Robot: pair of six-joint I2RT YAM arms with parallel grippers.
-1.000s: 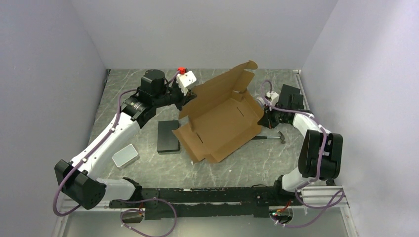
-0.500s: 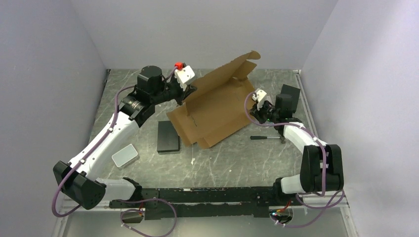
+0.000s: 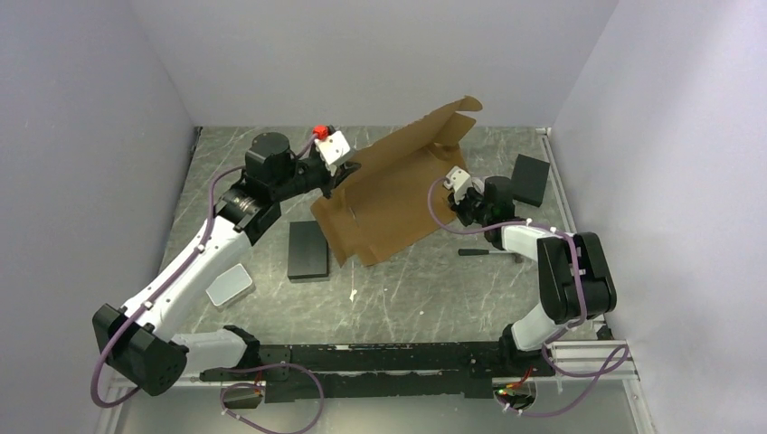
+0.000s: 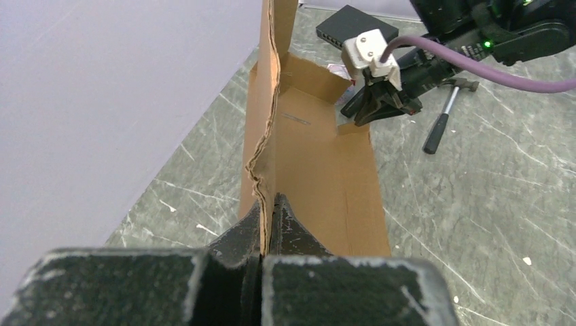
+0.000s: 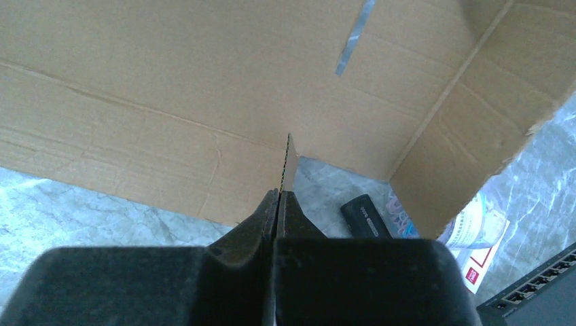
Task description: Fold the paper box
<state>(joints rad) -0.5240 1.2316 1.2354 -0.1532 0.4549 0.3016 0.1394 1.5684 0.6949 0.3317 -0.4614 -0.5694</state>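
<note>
table: grey marble; box is mid-table, toward the back.
paper box: tipped up steeply, pinched from both sides, low corner near the table.
left fingers: clenched on the left edge (cardboard looks rippled there); I'd rotate slowly so it creases, not tears.
right fingers: clenched on a thin flap edge; I'd move them in step with the left.
black block: just beside the box's low corner; I'd steer clear.
hammer: on the table near the right arm.

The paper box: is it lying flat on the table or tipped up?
Tipped up. The paper box leans steeply, its far edge raised high; the left tool and right tool each pinch its cardboard.
</note>
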